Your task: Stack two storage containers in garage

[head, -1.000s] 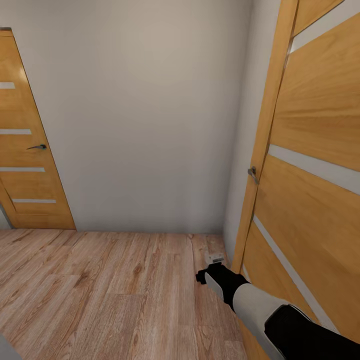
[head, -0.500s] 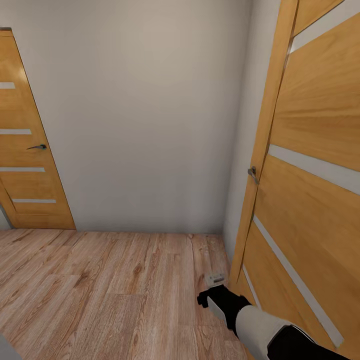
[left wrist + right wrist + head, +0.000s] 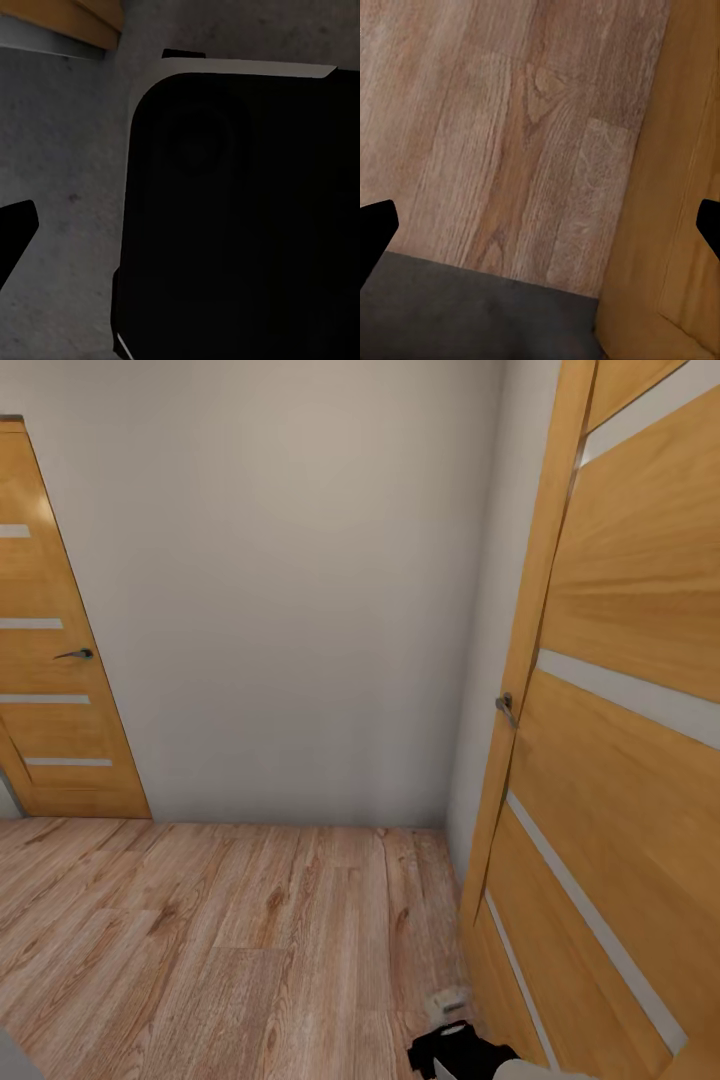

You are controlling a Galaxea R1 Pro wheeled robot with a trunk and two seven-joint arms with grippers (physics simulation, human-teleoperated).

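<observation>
Ahead of us, from the head camera, stands a plain pale wall (image 3: 290, 590) meeting a light wood-plank floor (image 3: 220, 940). At the far left of that wall is a closed wooden door (image 3: 50, 660) with pale horizontal strips and a small dark lever handle (image 3: 76, 654). Close on our right, a second wooden door (image 3: 620, 740) of the same style rises at a steep angle, with a grey handle (image 3: 506, 707) on its far edge.

Low in the head view, near the foot of the right-hand door, we see the black wrist of our right arm and its right tool (image 3: 449, 1001), of which just a small pale tip is visible above the planks; from here we cannot tell how far it is spread.

Our right wrist camera looks down on the plank floor (image 3: 502, 127), with the orange door (image 3: 675, 187) along one side and a dark grey strip (image 3: 472, 311) at the edge of the planks. The two black fingertips (image 3: 375, 225) of the tool sit at opposite edges of this picture, spread wide with nothing between them.

Our left wrist camera shows a large black rounded body with a pale rim (image 3: 240, 210) over a mottled grey surface (image 3: 60, 165), and one black fingertip (image 3: 15, 225) of the left tool; we cannot tell its spread.

No red-orange storage container can be seen from where we stand.
</observation>
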